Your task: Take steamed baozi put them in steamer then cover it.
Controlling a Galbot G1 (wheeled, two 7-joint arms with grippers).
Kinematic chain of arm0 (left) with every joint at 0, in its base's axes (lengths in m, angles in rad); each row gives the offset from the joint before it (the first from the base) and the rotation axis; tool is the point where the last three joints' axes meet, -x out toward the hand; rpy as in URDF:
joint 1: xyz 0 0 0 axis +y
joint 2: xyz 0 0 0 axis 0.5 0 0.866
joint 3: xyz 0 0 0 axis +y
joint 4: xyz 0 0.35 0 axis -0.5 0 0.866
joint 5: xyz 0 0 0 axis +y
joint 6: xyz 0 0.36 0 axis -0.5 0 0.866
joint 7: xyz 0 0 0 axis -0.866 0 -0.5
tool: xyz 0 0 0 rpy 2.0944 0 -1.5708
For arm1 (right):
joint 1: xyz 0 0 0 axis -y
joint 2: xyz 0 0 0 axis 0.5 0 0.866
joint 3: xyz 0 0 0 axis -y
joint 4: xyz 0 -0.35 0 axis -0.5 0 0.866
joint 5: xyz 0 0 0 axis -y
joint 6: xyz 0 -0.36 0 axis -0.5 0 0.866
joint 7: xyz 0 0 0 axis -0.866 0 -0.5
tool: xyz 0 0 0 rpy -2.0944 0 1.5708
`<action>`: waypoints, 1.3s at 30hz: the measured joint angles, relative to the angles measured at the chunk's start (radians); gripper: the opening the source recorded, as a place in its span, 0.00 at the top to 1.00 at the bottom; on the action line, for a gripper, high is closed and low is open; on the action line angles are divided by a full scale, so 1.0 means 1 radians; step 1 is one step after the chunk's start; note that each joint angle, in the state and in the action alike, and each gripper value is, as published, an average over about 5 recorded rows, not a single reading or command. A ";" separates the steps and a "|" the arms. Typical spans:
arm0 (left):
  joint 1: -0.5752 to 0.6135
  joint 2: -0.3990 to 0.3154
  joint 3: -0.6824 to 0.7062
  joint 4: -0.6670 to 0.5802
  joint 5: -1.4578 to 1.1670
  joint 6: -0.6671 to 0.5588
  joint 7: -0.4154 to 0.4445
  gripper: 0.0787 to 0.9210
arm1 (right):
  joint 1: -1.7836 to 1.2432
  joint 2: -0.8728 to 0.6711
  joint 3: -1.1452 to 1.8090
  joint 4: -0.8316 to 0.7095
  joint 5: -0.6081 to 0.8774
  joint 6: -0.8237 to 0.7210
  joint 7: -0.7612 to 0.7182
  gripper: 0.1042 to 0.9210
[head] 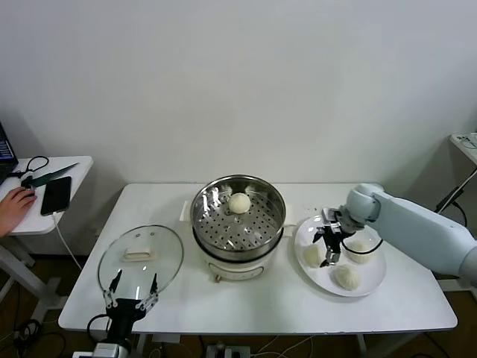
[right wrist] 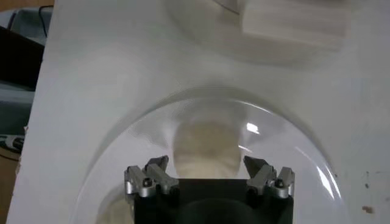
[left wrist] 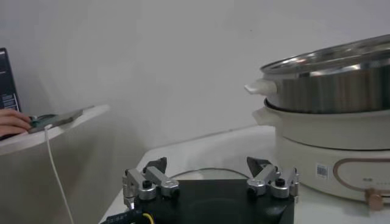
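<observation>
The steel steamer (head: 238, 212) stands mid-table on its white base, with one baozi (head: 239, 202) on its perforated tray. Three more baozi (head: 347, 277) lie on a white plate (head: 373, 285) to its right. My right gripper (head: 329, 246) is open just above the plate's left baozi (head: 312, 255), which shows between the open fingers in the right wrist view (right wrist: 205, 146). The glass cover (head: 141, 257) with its white handle lies flat on the table at the left. My left gripper (head: 133, 289) is open and empty near the cover's front rim. The steamer also shows in the left wrist view (left wrist: 332, 85).
A small side table (head: 45, 198) at far left holds a phone (head: 56, 195), and a person's hand (head: 11, 209) rests on it. Another stand (head: 466, 142) is at far right. The table's front edge runs just below the cover and plate.
</observation>
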 measured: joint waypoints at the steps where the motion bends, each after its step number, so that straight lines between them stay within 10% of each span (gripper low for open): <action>1: 0.000 0.000 0.000 0.000 0.000 0.000 0.000 0.12 | -0.001 0.002 0.000 -0.004 0.000 0.001 -0.001 0.13; 21: 0.003 0.002 0.004 -0.007 0.002 -0.001 0.001 0.12 | 0.067 -0.017 -0.033 -0.007 0.060 -0.006 -0.002 0.28; 39: 0.008 0.006 0.038 -0.024 0.013 -0.004 0.002 0.12 | 0.658 0.023 -0.444 0.088 0.449 -0.028 0.001 0.28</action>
